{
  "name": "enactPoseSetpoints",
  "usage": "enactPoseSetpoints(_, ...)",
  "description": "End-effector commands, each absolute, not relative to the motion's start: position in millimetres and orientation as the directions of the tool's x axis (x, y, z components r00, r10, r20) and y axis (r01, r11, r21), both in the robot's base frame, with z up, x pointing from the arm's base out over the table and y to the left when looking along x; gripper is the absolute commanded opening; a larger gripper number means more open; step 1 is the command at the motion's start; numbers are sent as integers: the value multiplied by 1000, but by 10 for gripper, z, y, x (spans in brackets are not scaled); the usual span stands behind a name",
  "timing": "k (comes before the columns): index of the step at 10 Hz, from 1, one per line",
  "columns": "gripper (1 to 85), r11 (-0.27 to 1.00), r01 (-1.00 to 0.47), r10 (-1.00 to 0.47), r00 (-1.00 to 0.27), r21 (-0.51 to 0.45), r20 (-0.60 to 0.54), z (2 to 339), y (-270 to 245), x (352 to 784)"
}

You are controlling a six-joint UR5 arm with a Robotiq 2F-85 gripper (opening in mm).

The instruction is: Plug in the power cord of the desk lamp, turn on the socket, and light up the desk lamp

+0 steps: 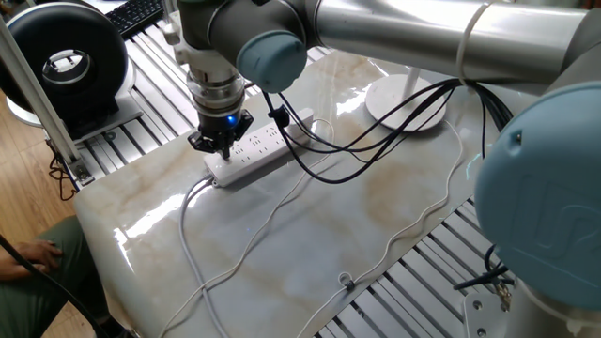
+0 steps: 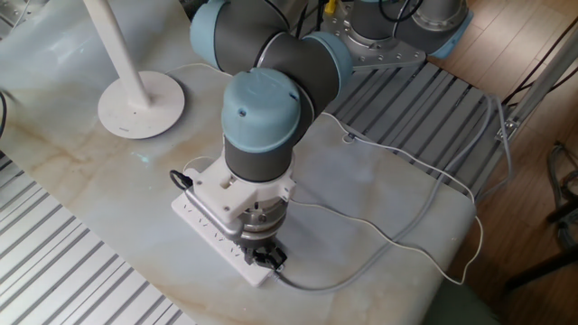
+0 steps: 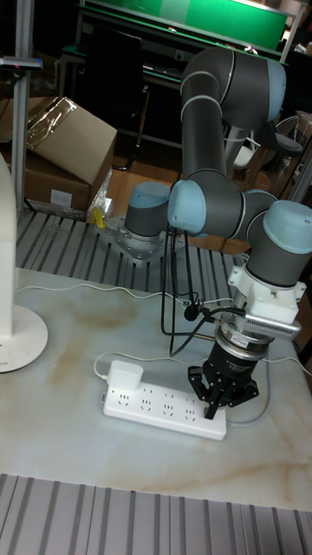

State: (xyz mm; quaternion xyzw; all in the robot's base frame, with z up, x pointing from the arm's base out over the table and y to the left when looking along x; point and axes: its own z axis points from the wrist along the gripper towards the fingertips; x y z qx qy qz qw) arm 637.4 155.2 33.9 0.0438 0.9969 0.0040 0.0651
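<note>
The socket lies flat on the marble table. The power cord's boxy white plug sits in its far end, and the thin cord trails along the table edge. My gripper points straight down, shut, with its tips on the strip's other end where the thick cable leaves. That spot is in view beside the fingers. The desk lamp stands apart on its disc base; its head is out of view.
Black robot cables hang over the strip and the table's middle. A black round fan and a keyboard sit beyond the table's left corner. Slatted metal rails border the table. A person's leg is at lower left.
</note>
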Motion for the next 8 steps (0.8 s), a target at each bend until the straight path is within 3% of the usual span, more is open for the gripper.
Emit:
enactPoseSetpoints(1, 10, 996, 86, 89, -985, 26, -145, 309, 1551, 6402)
enactPoseSetpoints(8, 10, 997, 76, 78, -984, 17, -161, 236, 1545, 6371)
